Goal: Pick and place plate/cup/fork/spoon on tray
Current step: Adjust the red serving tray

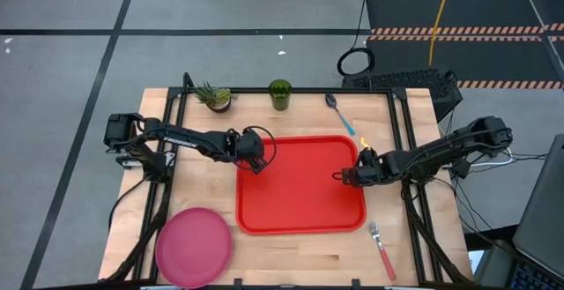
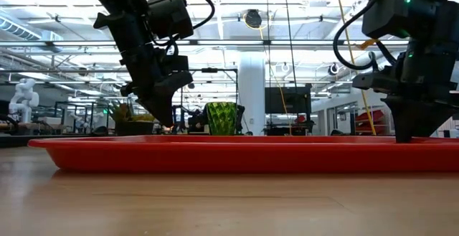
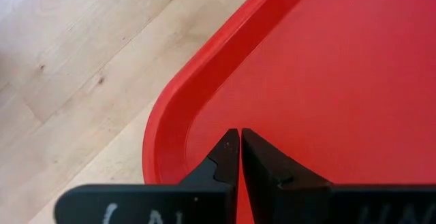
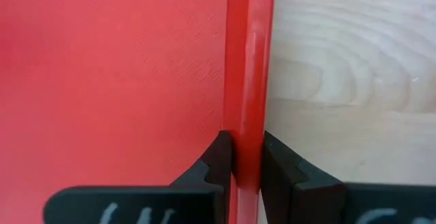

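Note:
The red tray point(image 1: 300, 193) lies flat in the middle of the table. My right gripper point(image 4: 248, 146) is shut on its right rim, fingers pointing steeply down. My left gripper point(image 3: 240, 134) is shut with nothing between its fingers, its tips just inside the tray's far left corner point(image 1: 258, 167). The pink plate point(image 1: 194, 246) lies flat at the near left. The green cup point(image 1: 280, 94) stands upright at the far edge. The blue-handled spoon point(image 1: 339, 112) lies at the far right, and the pink-handled fork point(image 1: 382, 248) lies at the near right. My left gripper points down at the tray's floor point(image 3: 272, 101) near the corner; whether its shut tips touch the floor cannot be told. My right gripper pinches the tray's right rim point(image 4: 246, 125), one finger inside the tray and one outside. It comes from above, fingers across the rim. The tray rests flat on the table.
A small potted plant point(image 1: 214, 96) stands at the far left beside the cup. A black metal frame point(image 1: 401, 140) runs along the table's sides. Bare wood shows in front of the tray point(image 1: 300, 255).

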